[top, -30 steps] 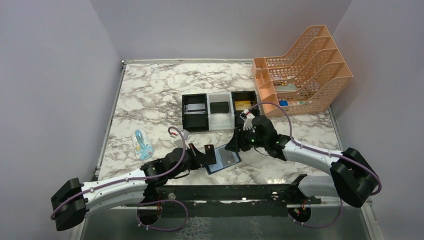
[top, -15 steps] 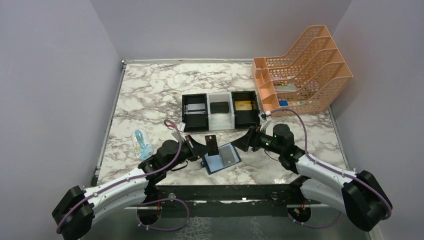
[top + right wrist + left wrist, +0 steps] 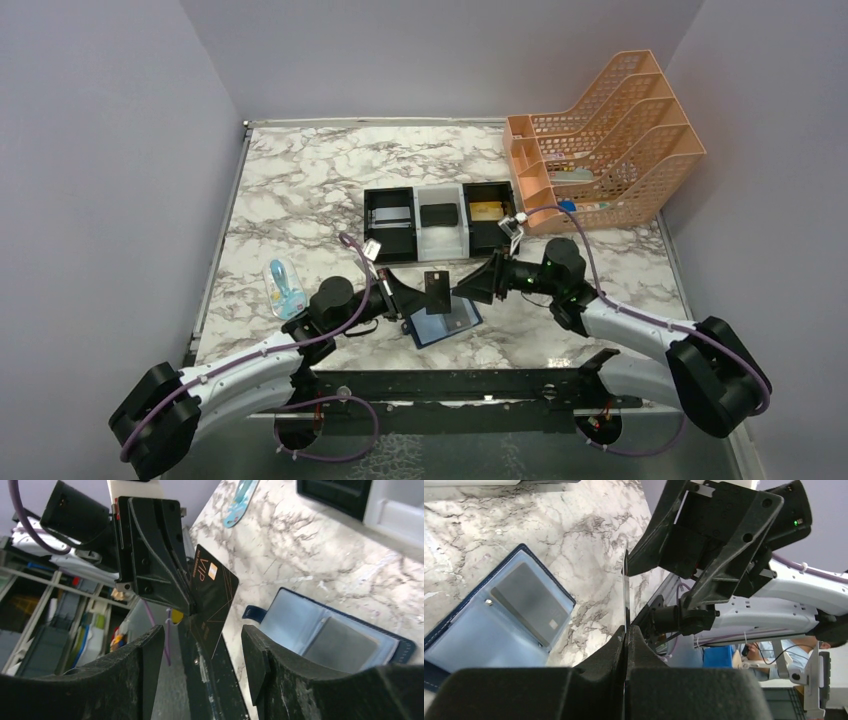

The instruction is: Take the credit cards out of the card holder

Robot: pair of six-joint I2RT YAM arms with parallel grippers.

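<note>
The navy card holder (image 3: 445,320) lies open on the marble, with a grey credit card (image 3: 529,602) in its clear right pocket. My left gripper (image 3: 418,296) is shut on the left edge of a black credit card (image 3: 437,290) and holds it upright above the holder. That card appears edge-on in the left wrist view (image 3: 625,585). My right gripper (image 3: 468,288) faces it, open. In the right wrist view the black VIP card (image 3: 212,592) stands in line with the gap of the right gripper (image 3: 202,635), and neither finger touches it. The holder (image 3: 295,620) lies beyond.
Three box trays stand behind: a black one (image 3: 372,238) with a silver card, a white one (image 3: 441,241) with a black card, and a black one (image 3: 497,238) with a gold card. A peach mesh rack (image 3: 610,140) is at back right. A blue-and-clear item (image 3: 283,288) lies at the left.
My right arm has risen with its open fingers towards the left gripper. My left gripper has raised the black card up and rightwards.
</note>
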